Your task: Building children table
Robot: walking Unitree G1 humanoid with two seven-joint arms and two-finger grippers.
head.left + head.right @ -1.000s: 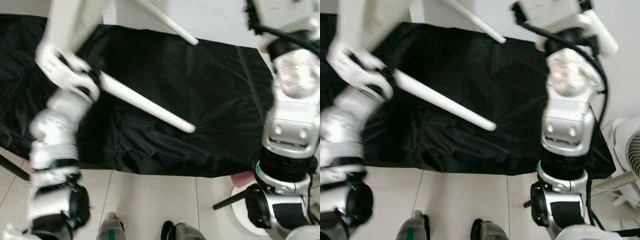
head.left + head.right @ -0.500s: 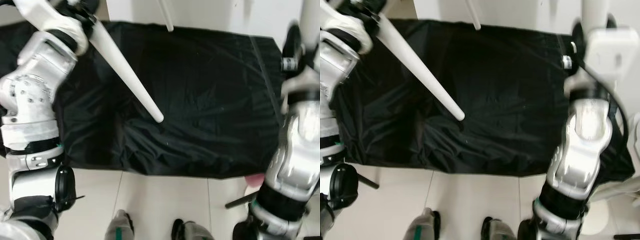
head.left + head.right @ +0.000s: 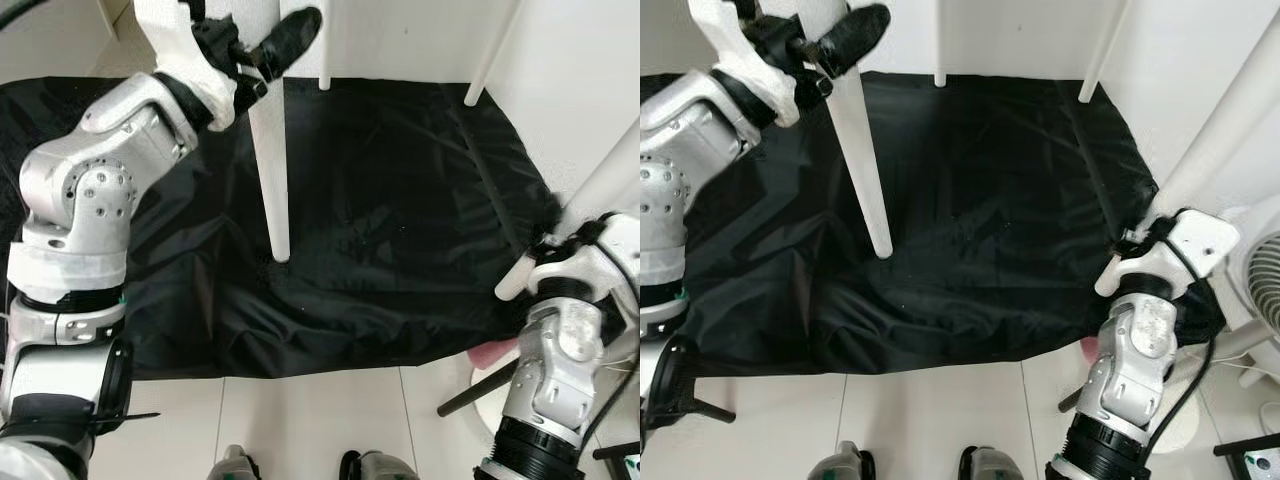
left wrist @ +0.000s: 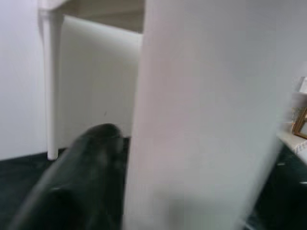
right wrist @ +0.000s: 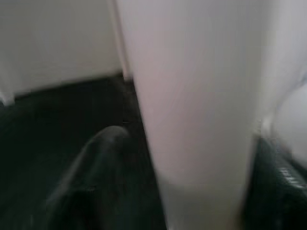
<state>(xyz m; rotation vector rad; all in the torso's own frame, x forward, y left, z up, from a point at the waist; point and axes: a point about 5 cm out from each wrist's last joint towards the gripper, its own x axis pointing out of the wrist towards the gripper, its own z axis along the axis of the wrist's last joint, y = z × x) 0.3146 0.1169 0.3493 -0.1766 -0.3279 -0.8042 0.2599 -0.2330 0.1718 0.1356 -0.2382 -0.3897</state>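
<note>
Table legs (image 3: 270,150) stand on black cloth (image 3: 400,230).

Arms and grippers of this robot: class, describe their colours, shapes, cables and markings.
Both arms are jointed silver-grey metal with black collars. The left arm has a round bolted joint and green band; its left gripper has long black fingers. A black cable runs along the right arm.

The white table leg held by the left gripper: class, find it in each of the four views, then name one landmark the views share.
Left eye view: table leg upper left of centre, foot on the black cloth.
Right eye view: leg left of centre.
Left wrist view: broad white post beside a black finger.
Right wrist view: cannot tell; a similar post stands there.
Shared landmark: the black cloth.
</note>
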